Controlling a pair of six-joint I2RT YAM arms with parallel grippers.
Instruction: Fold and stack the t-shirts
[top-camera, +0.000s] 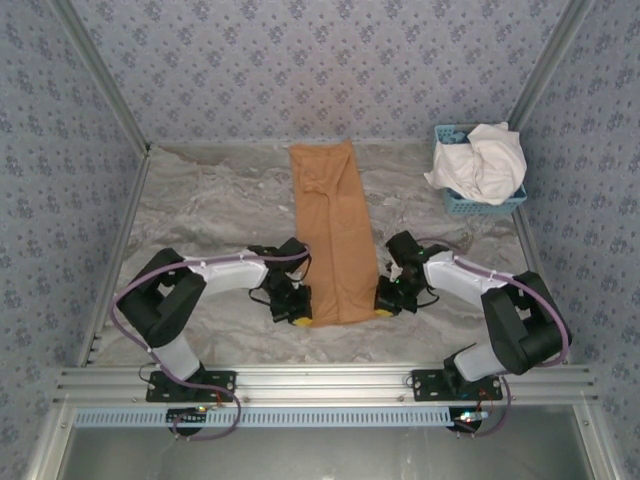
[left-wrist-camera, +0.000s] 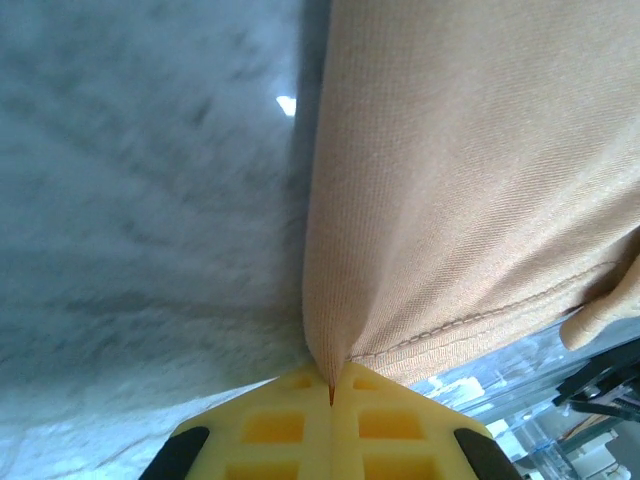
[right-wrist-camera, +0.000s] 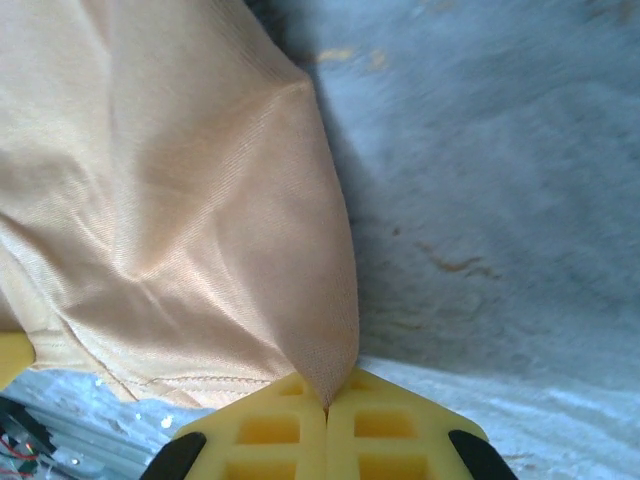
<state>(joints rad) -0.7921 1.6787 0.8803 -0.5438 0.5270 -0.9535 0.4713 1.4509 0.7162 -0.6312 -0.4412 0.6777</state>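
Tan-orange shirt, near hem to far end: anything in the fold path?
Nothing visible. Left gripper and right gripper pinch the near corners of the tan-orange cloth t-shirt; the light-blue plastic basket holding the white t-shirt sits far right, clear of it.

Bare table lies open both sides of the tan shirt (basket blocks far-right corner)
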